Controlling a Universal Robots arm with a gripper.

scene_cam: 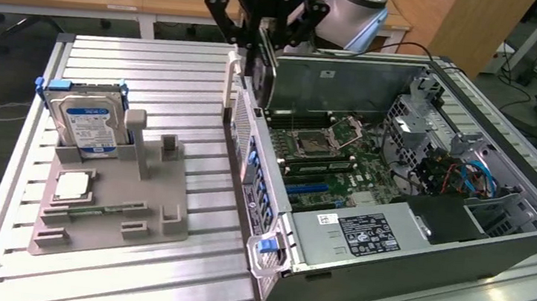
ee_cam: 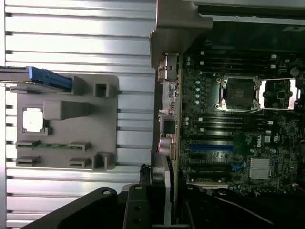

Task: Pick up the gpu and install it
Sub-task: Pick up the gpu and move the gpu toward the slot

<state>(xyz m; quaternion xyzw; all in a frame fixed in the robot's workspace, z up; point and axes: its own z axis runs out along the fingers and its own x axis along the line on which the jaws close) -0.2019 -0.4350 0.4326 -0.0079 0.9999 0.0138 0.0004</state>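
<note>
Gripper clamped on the gpu, its fingers pressed against the two flat faces of the thin black card, which hangs upright on edge below them. In the exterior view the card is in the air above the rear wall of the open computer case, at the far end of that wall and clear of the board beneath. The wrist view looks down along the gpu from between the dark fingers, with the case wall running just beside it.

Judged from this, the pick-up is done: the card is off the grey parts tray and in the grip. The installing is not done. The motherboard lies exposed with its blue expansion slots bare, and the card touches none of them.

On the tray, well apart from the gripper, stand the blue-labelled hard drive, the silver processor chip and a narrow green memory stick, each in its own holder.
</note>
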